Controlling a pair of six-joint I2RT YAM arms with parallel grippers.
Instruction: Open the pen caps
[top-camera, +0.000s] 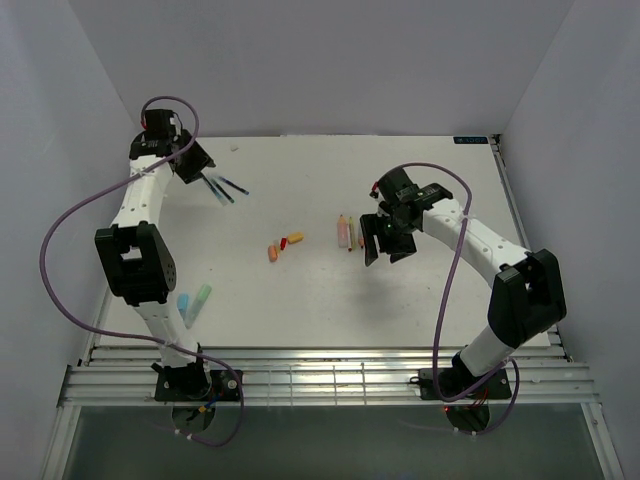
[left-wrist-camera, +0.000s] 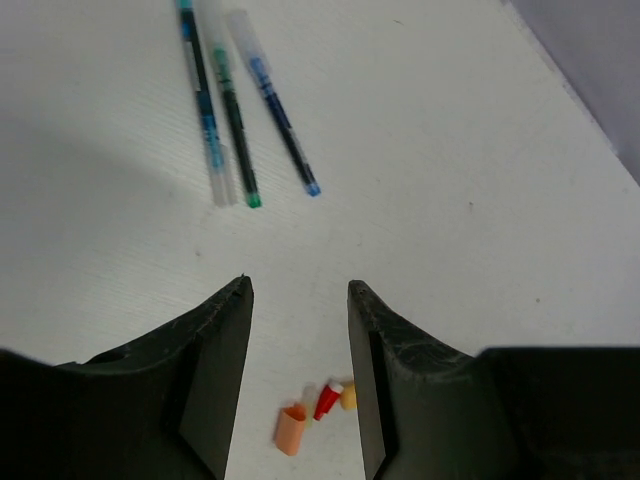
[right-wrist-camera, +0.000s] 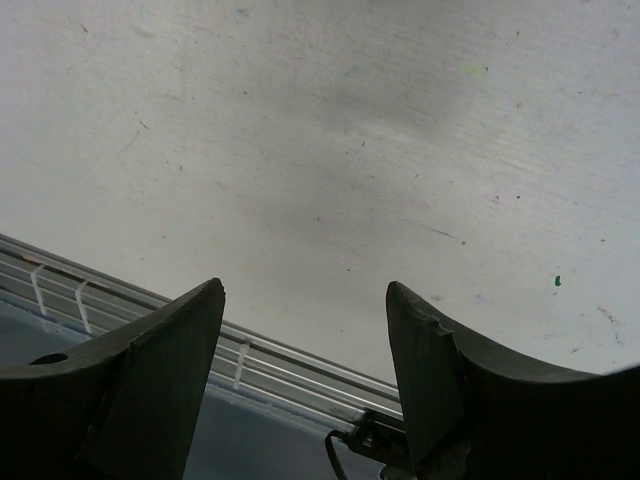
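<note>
Three slim pens, teal (left-wrist-camera: 205, 110), green (left-wrist-camera: 235, 125) and blue (left-wrist-camera: 282, 115), lie side by side at the far left of the table (top-camera: 228, 188). My left gripper (left-wrist-camera: 300, 290) is open and empty well above the table, near their far end. Three loose pen caps lie mid-table: orange (top-camera: 272, 253), red (top-camera: 283, 243) and yellow (top-camera: 294, 238). They also show between the left fingers: orange (left-wrist-camera: 291, 428), red (left-wrist-camera: 327, 399), yellow (left-wrist-camera: 348, 395). Pink (top-camera: 343, 232) and thinner pens (top-camera: 353, 236) lie right of centre. My right gripper (top-camera: 385, 250) hovers open and empty beside them (right-wrist-camera: 305, 290).
Two thicker highlighters, blue (top-camera: 183, 304) and teal (top-camera: 203, 297), lie near the left arm's elbow by the front edge. The metal front rail (right-wrist-camera: 200, 335) shows below the right gripper. White walls enclose the table on the sides and back.
</note>
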